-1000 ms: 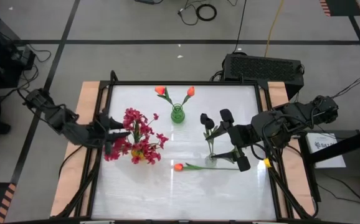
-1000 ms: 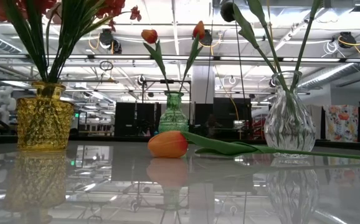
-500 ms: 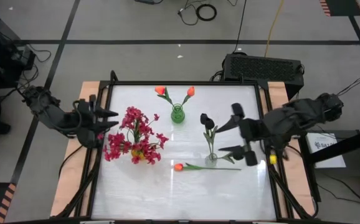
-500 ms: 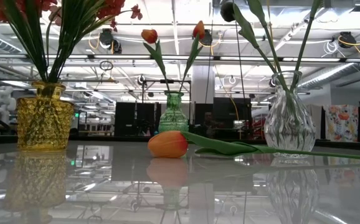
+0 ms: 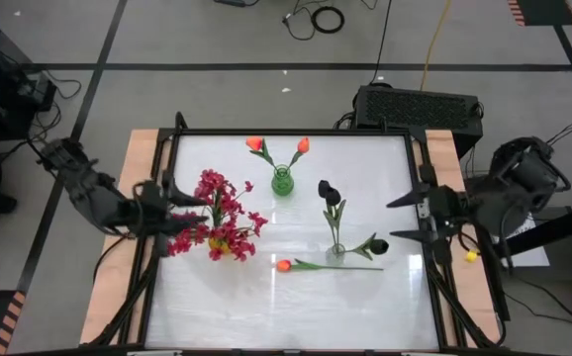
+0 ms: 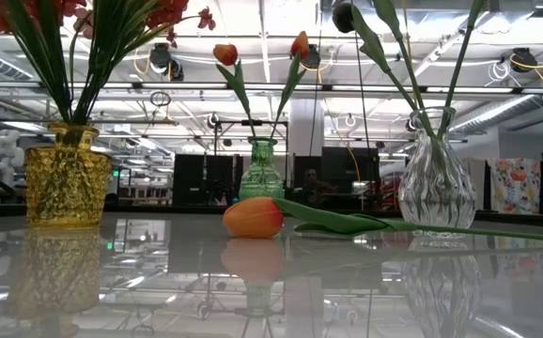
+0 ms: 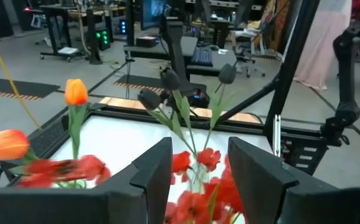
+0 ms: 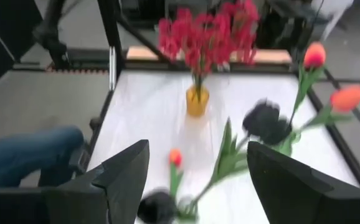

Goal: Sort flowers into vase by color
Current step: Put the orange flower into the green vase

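An orange tulip [image 6: 253,217] lies on the table [image 6: 140,282] between 3 vases.

3 vases: yellow textured glass vase [image 6: 66,178], small green glass vase [image 5: 282,182], clear ribbed glass vase [image 6: 436,185]; 3 orange-red tulip buds: 2 in green vase [image 5: 256,144], 1 lying on surface [image 5: 284,265]; 3 black rose-like blooms [image 5: 327,189]; 1 bunch crimson-pink sprays [image 5: 215,214]
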